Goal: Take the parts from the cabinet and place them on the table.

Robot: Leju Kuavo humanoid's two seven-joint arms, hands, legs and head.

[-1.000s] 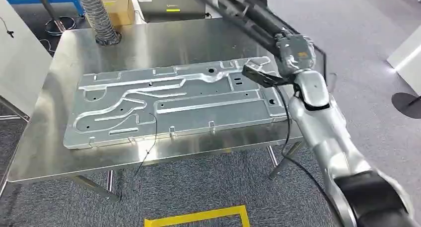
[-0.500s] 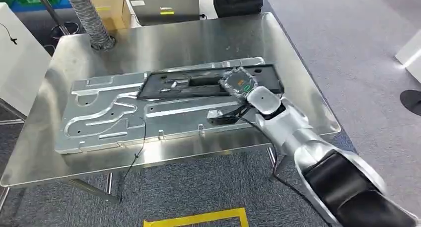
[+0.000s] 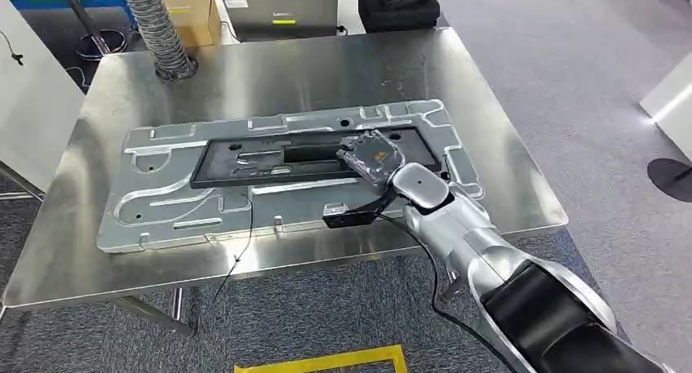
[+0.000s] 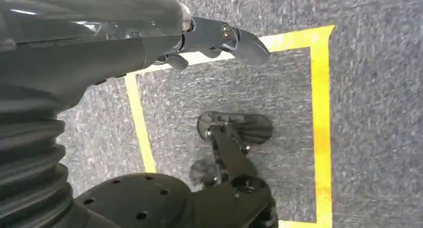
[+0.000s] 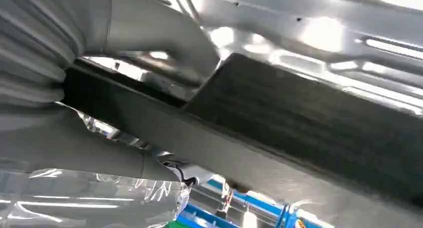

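Silver and black, the right arm reaches in from the near right, and the right hand (image 3: 371, 157) now sits low over the middle of the table (image 3: 522, 202). Its thumb and fingers grip the edge of the black part (image 3: 269, 159), as the right wrist view shows close up (image 5: 309, 123). A second ago this hand was high over the table's right side with no black part on the plate. Half a second ago the part was over the plate's right half. Now it lies further left and lower, flat along the stamped metal plate (image 3: 163, 202) and seemingly resting on it, though contact along its whole length cannot be confirmed. That suggests the carrying is over and the placing is nearly done, with release the step in hand. The left hand (image 4: 219, 38) hangs over grey carpet and yellow floor tape (image 4: 321, 128), fingers loosely spread around nothing. Just inside the table's far edge stands a ribbed hose (image 3: 159, 30), and beyond the edge a cardboard box (image 3: 192, 14).
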